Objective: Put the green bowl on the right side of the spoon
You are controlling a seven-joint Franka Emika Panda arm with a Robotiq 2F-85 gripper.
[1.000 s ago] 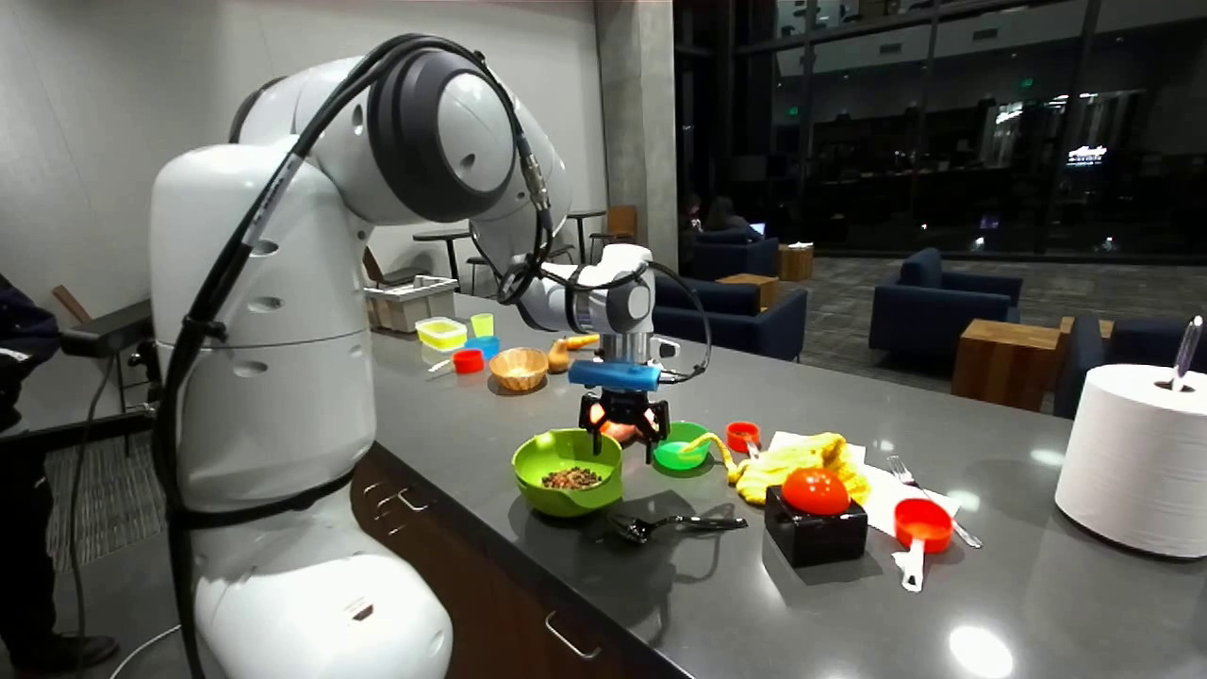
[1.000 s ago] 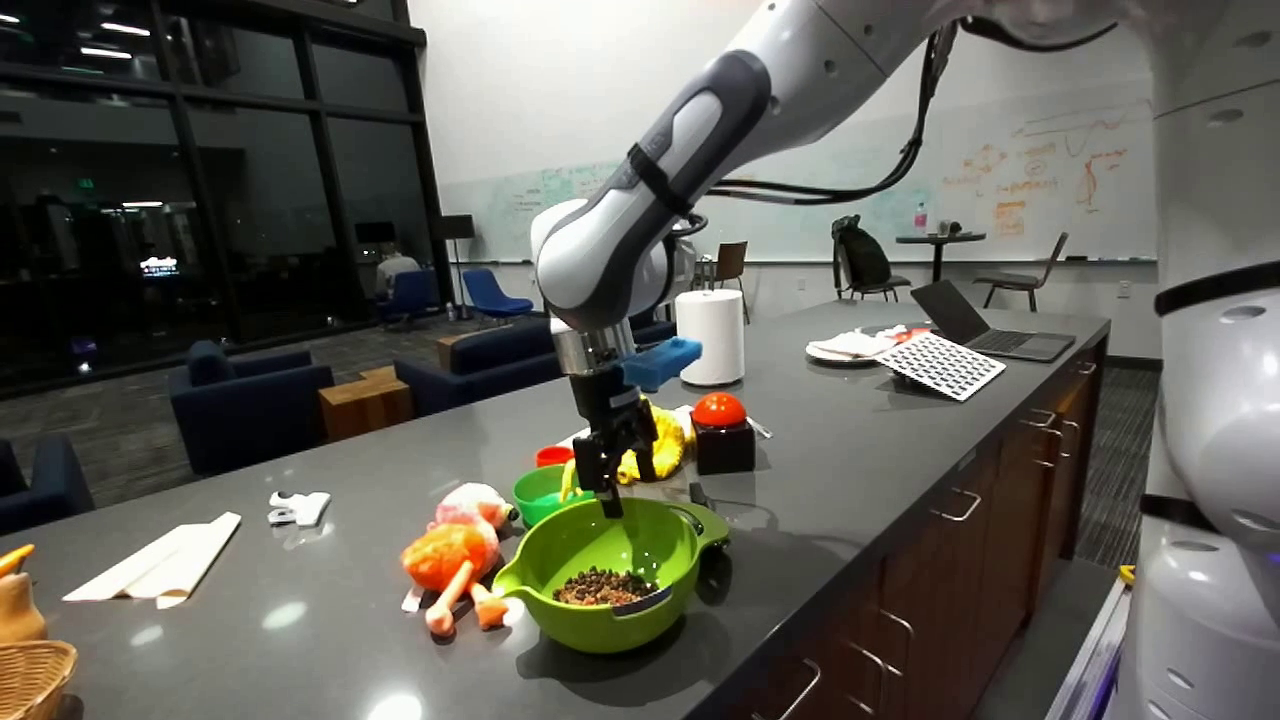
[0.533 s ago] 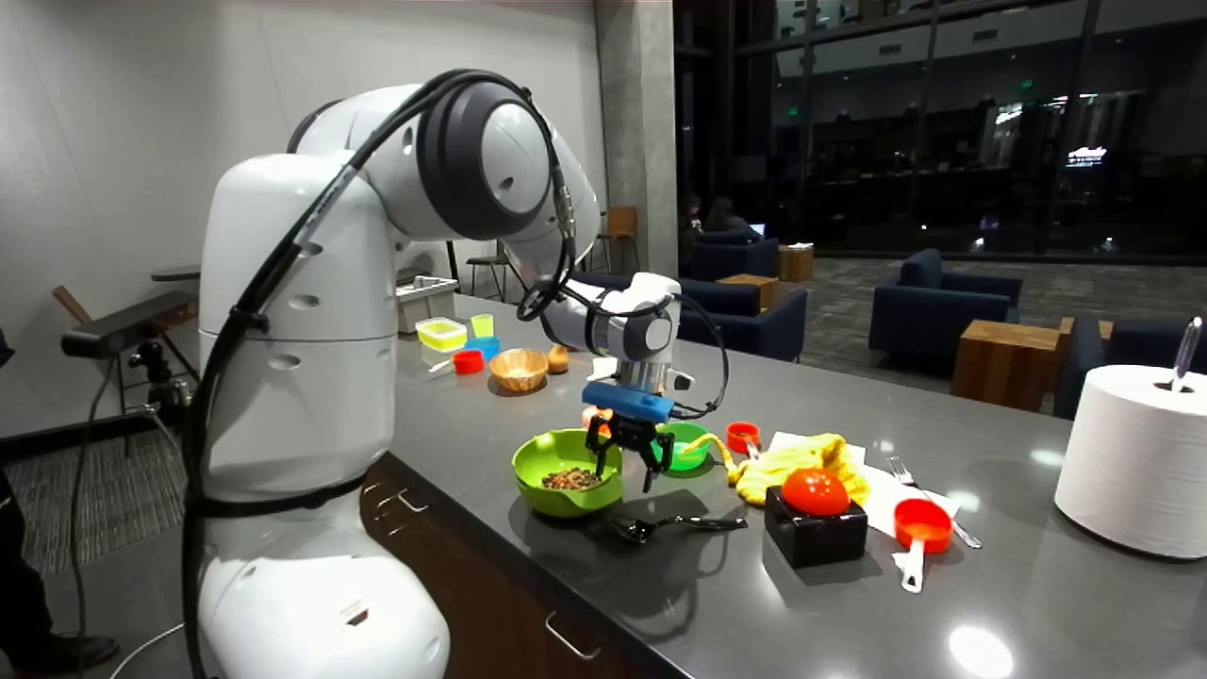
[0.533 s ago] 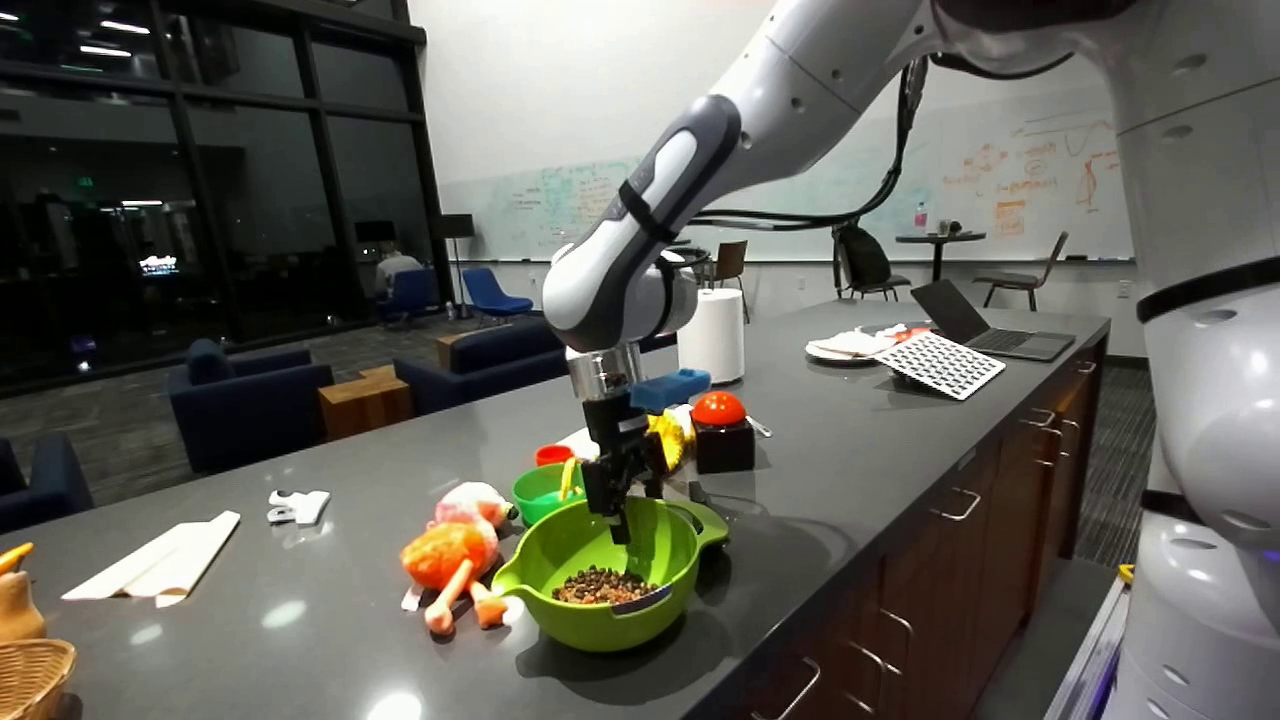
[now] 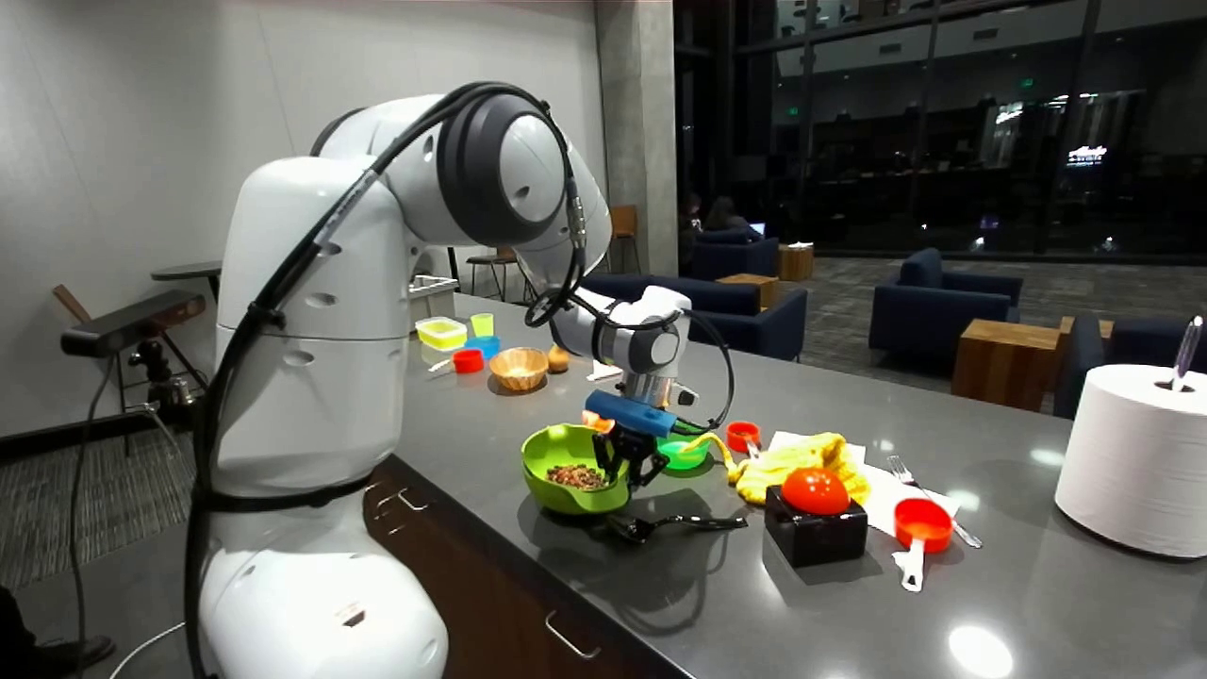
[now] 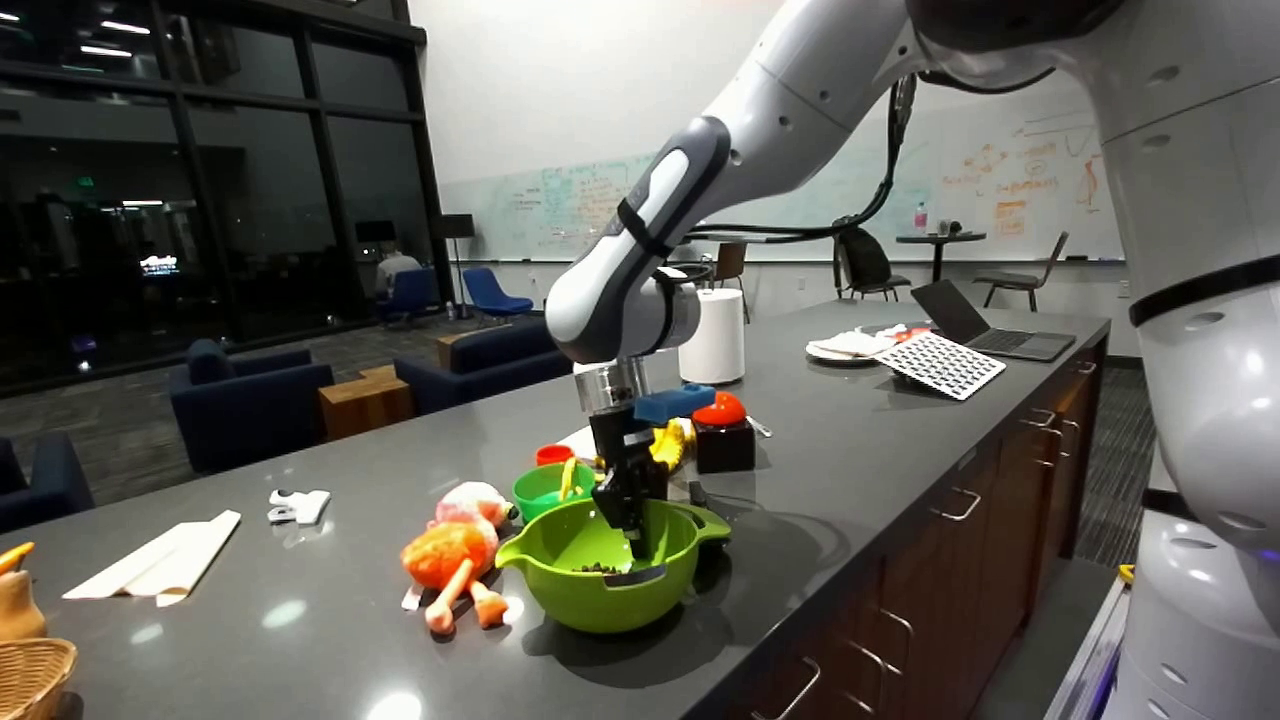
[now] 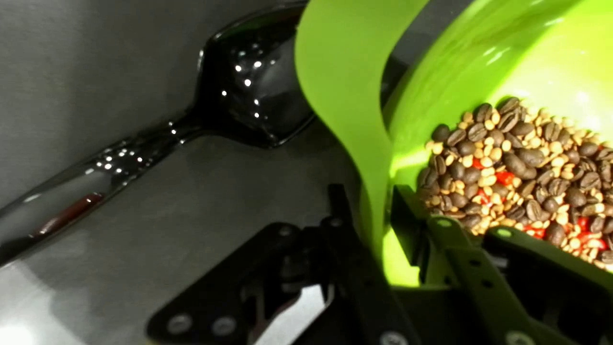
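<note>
wrist view cuts off the green bowl (image 7: pixel 345 62) at top and right, leaving us part of the rim and some of the beans (image 7: pixel 517 177) inside. the spoon (image 7: pixel 189 125) runs out on the left, and the rim covers the end of its scoop. the gripper (image 7: pixel 368 211) blocks the lower part, and in an exterior view we find it masking part of the small green cup (image 5: pixel 681 457).

the bowl is close to the front edge of the counter (image 5: pixel 849 613), just beside the scoop end of the spoon; whether its base touches the counter, we cannot tell. in an exterior view we see open counter between the spoon and the front edge, while a black box (image 5: pixel 816 536) with a red dome (image 5: pixel 816 491) stands near the handle's tip. an orange plush toy (image 6: pixel 455 550) lies just beside the bowl, with the green cup close behind, so room is tight there.

the jaws are drawn nearly together, pinching the bowl's rim, one of the fingers (image 7: pixel 406 220) inside the bowl, its mate outside on the spoon's side.
</note>
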